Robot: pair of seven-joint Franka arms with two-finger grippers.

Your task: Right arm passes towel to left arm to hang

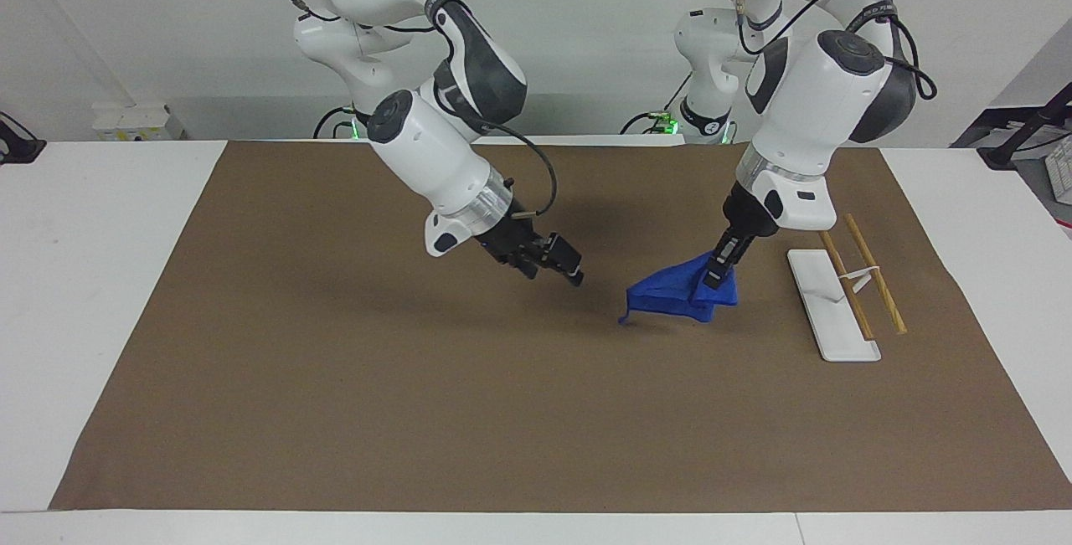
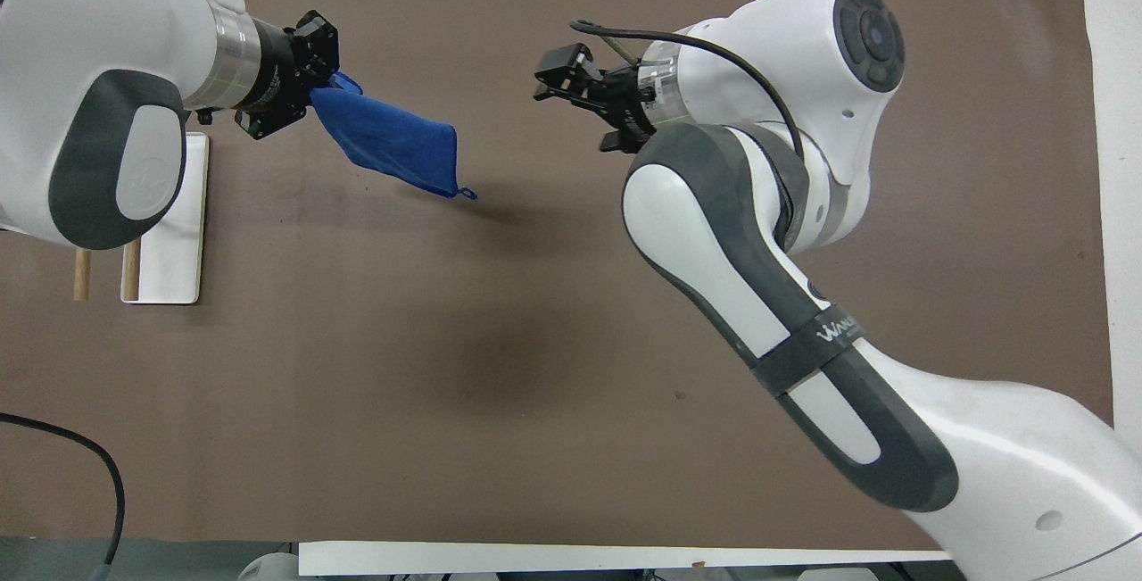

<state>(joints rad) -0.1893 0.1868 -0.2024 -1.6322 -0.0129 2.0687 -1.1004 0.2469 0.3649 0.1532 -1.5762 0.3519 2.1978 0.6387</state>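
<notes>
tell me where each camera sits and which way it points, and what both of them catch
Facing view: high across the table, looking back at the robots; both arms show nearly whole, bases at the top, with the left tool holding the towel beside the rack, and the right tool over the brown mat.
Overhead view: above the robots' end, looking steeply down and forward; the left arm enters from the left, the right arm from the bottom right.
Shared, half a turn apart: both tools, towel, rack and mat.
</notes>
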